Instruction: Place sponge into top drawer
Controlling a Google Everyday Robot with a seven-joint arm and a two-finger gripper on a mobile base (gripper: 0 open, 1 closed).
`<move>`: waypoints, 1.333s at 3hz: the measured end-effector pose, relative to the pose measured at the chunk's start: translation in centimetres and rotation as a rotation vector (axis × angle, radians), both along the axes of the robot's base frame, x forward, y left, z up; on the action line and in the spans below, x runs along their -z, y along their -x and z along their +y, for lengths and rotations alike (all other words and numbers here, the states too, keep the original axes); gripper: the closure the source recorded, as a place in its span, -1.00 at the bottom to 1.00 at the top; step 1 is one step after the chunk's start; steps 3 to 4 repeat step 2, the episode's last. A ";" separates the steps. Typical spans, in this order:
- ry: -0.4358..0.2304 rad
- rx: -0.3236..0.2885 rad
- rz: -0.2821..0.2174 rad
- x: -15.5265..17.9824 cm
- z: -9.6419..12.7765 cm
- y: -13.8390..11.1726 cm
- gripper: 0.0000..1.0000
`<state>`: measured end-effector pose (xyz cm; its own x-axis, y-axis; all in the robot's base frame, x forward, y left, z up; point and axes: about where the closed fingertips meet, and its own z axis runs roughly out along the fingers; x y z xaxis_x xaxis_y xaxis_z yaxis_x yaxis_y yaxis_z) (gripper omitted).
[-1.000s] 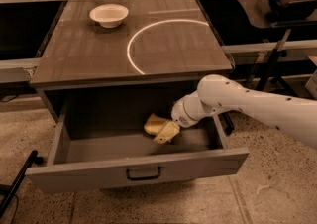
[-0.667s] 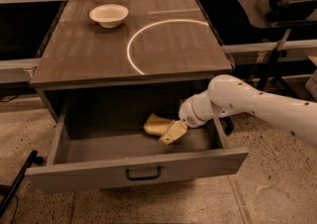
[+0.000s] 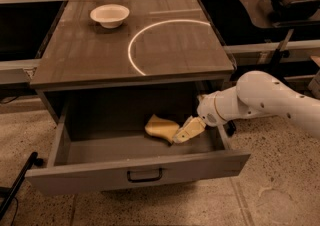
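You have the sponge [image 3: 160,127] lying in the open drawer [image 3: 135,174] below the counter's [image 3: 100,60] front edge, right of centre, hand [image 3: 188,130] at its right end, open and not holding it; likely light, soft, squashy, so pinch gently across its middle.

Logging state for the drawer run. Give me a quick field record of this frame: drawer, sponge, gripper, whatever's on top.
top drawer: pulled open, handle side toward the camera
sponge: inside the drawer, on its floor, right of centre
gripper: down in the drawer, at the sponge's right edge
arm: reaches in from the right
white bowl: on the cabinet top, back left
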<state>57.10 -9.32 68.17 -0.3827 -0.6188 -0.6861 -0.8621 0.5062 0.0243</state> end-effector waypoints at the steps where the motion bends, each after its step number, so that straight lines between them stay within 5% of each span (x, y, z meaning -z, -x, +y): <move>1: -0.020 0.013 -0.020 -2.2 -1.5 0.4 -1.00; 4: -0.039 0.016 -0.017 -4.1 -3.0 0.7 -1.00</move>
